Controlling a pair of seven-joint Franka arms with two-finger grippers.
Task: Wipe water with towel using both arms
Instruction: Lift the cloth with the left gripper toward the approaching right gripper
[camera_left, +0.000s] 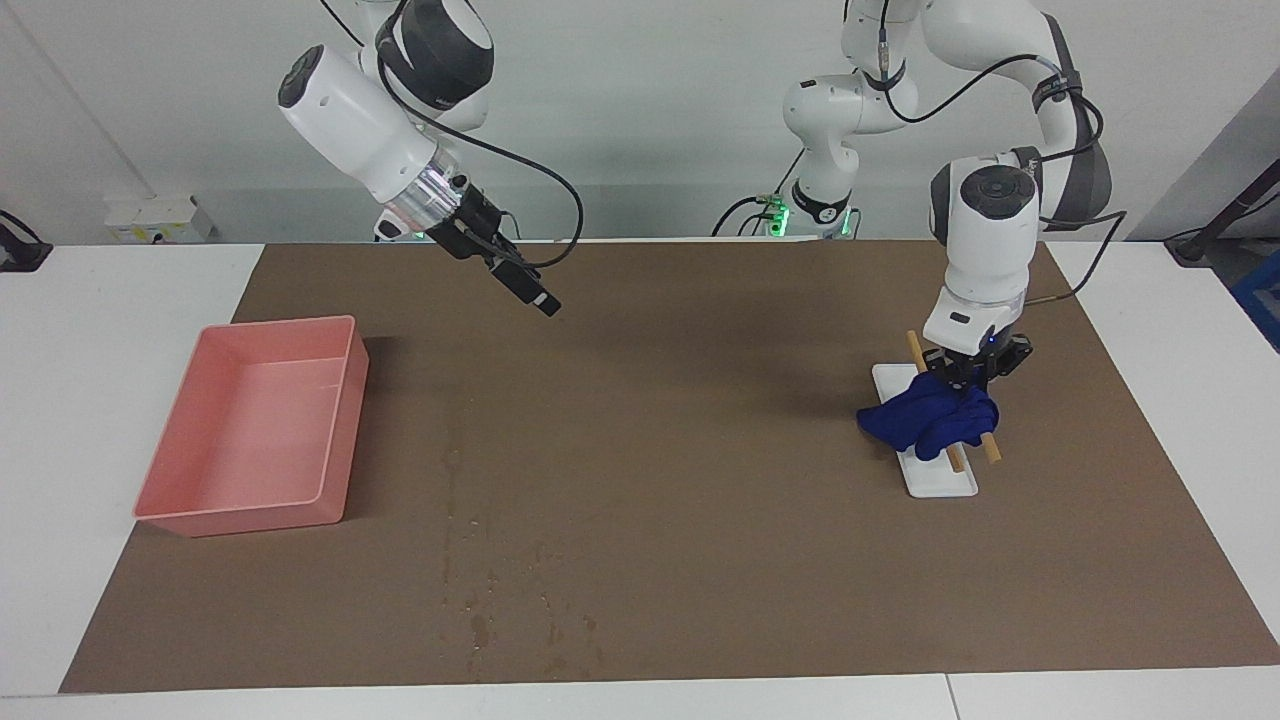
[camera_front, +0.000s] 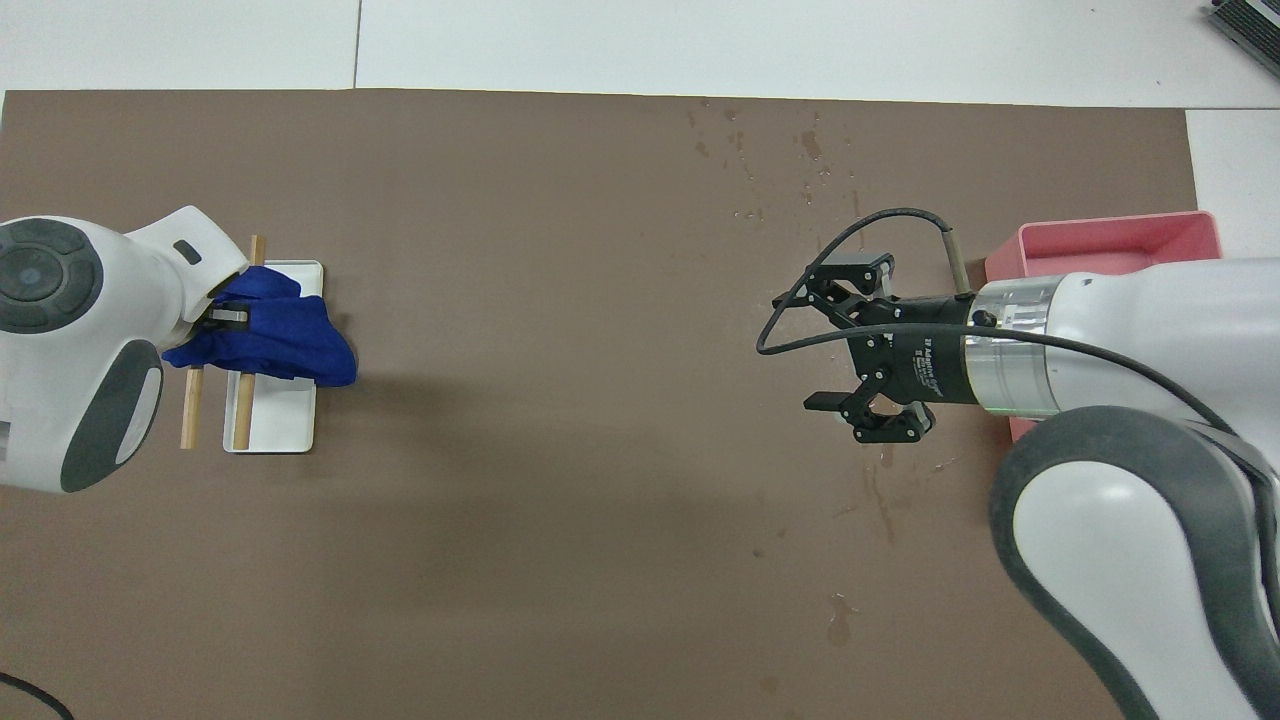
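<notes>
The blue towel (camera_left: 930, 418) lies bunched over two wooden rods (camera_left: 990, 449) on a small white stand (camera_left: 942, 480) toward the left arm's end of the brown mat. My left gripper (camera_left: 966, 378) reaches straight down into its folds and is closing on it; the towel also shows in the overhead view (camera_front: 285, 335). My right gripper (camera_left: 537, 296) is open and empty, up in the air over the mat beside the pink tray (camera_left: 240, 520); it shows in the overhead view too (camera_front: 838, 335). The water (camera_left: 480, 605) is dark specks and streaks on the mat, mostly farther from the robots (camera_front: 760, 150).
The pink tray (camera_front: 1110, 245) stands empty toward the right arm's end of the table. The brown mat (camera_left: 700, 450) covers most of the white table. More damp streaks (camera_front: 880, 500) lie nearer the robots, beside the tray.
</notes>
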